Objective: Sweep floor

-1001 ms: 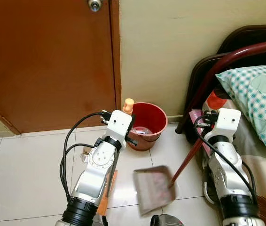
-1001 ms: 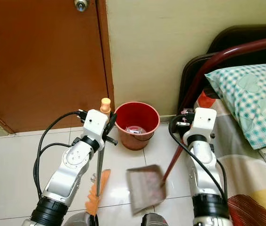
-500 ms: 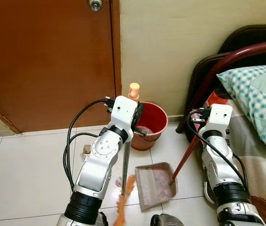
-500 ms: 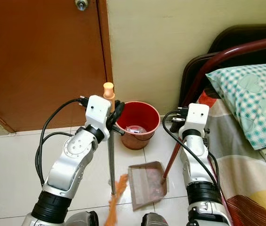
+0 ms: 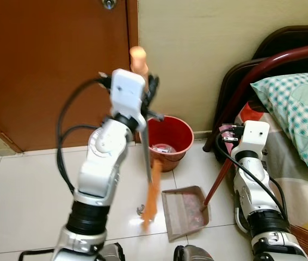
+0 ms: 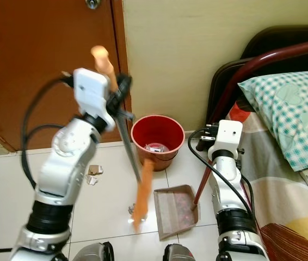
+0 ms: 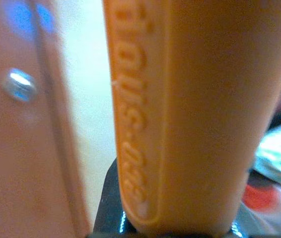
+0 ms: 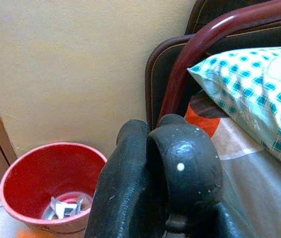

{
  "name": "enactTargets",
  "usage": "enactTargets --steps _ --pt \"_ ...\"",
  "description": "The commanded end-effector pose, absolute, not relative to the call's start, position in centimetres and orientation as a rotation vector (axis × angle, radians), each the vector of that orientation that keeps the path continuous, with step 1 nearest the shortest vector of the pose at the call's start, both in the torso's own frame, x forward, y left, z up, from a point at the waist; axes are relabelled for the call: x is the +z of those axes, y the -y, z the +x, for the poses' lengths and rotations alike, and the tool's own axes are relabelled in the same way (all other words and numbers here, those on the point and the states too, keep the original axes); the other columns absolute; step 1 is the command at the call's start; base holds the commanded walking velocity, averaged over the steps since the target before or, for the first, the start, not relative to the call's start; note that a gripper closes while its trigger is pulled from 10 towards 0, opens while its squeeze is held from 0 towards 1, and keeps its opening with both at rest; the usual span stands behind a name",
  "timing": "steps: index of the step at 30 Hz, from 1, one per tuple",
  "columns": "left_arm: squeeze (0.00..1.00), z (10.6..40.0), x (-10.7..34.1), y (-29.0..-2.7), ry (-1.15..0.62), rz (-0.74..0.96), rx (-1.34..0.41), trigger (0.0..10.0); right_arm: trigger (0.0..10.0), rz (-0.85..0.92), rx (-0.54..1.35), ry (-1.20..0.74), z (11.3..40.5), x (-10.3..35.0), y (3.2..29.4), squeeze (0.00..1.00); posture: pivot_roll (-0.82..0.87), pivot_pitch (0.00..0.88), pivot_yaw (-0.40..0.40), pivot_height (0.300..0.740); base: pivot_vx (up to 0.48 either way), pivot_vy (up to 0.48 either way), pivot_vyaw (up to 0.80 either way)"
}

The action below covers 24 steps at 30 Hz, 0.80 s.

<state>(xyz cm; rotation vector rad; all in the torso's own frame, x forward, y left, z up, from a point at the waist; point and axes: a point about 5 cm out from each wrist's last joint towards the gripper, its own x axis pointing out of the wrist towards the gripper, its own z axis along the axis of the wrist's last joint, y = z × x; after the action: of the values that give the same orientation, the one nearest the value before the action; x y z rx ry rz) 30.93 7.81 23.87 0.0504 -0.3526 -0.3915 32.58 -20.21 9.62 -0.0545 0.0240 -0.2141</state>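
The left gripper [image 5: 149, 91] was clamped on the broom [image 5: 146, 157] just below its orange handle tip, the forearm raised high in front of the door [image 5: 50, 65] and the elbow bent above the tiled floor [image 5: 23, 190]. From that grip the thin shaft slanted down to orange bristles lifted or barely touching the tiles, close beside the open mouth of the dustpan [image 5: 185, 209]. Held so near the top, the long broom looked prone to swing, and a loose stroke could knock the red bin [image 5: 167, 142] behind it or flick the small scrap [image 6: 132, 208] by the bristles away from the pan. The right gripper [image 5: 227, 136] was closed round the dustpan handle [image 5: 215, 185], its arm low and bent beside the bed [image 5: 301, 163], pinning the pan flat. If that hold tilted, the pan's debris could spill back out. More scraps [image 6: 93, 174] lay well apart to the left.
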Motion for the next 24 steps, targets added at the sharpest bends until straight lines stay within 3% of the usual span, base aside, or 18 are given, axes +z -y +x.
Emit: enactTargets --steps 1,10,15,19,24 --pt "0.0 31.1 24.5 -9.2 0.402 0.089 -0.33 10.0 10.0 -0.069 -0.213 0.004 32.9 10.2 20.4 0.0 0.0 0.114 -0.026 0.74 0.0 0.0 0.0" --pt "0.0 31.4 21.7 -11.7 0.351 0.215 -0.272 10.0 10.0 -0.073 -0.221 0.006 32.7 10.1 20.7 0.0 0.0 0.114 -0.026 0.74 0.0 0.0 0.0" --pt "0.0 31.2 19.2 -12.0 0.308 0.243 -0.269 10.0 10.0 -0.07 -0.219 0.003 32.8 10.0 20.6 0.0 -0.01 0.115 -0.026 0.74 0.0 0.0 0.0" --pt "0.0 31.6 17.6 -12.3 0.238 0.167 -0.206 10.0 10.0 -0.066 -0.21 0.002 33.0 10.1 20.2 0.0 -0.01 0.124 -0.028 0.74 0.0 0.0 0.0" --pt "0.0 32.0 15.7 -11.1 0.219 0.184 -0.21 10.0 10.0 -0.005 -0.215 0.008 34.4 10.6 18.3 0.0 -0.01 0.132 -0.019 0.74 0.0 0.0 0.0"
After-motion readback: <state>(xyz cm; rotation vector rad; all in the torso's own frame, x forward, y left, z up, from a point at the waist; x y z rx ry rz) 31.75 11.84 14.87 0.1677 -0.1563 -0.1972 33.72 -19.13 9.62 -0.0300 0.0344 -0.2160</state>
